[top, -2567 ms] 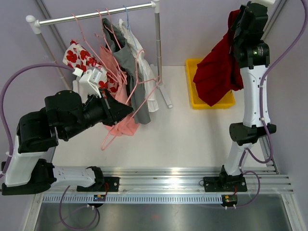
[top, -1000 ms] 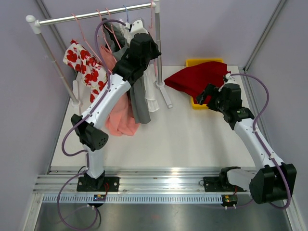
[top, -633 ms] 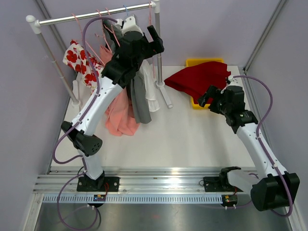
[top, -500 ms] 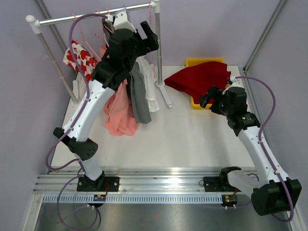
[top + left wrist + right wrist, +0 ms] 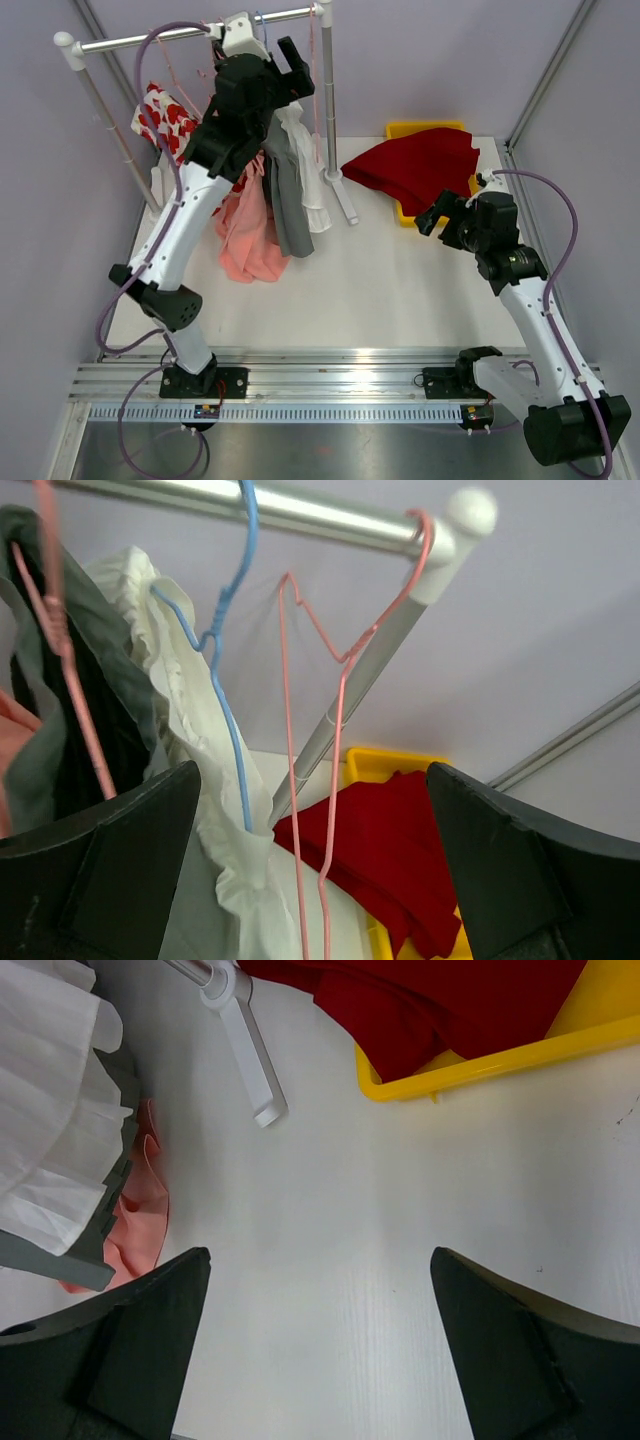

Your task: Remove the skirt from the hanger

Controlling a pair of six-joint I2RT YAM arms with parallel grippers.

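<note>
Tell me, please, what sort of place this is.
Probably a robotics lab cell: two arms bolted to a metal rail, a small clothes rack on a white table, plain purple walls around.

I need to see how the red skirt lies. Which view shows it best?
Top external: the whole red skirt shows, draped over the yellow bin. Left wrist catches only part of it, low in frame. Right wrist shows just one edge at the top.

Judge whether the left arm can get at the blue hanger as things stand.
Probably yes. The left gripper is open and faces the blue hanger, with a pink hanger also in front of it. The empty pink hanger close beside it might snag.
</note>
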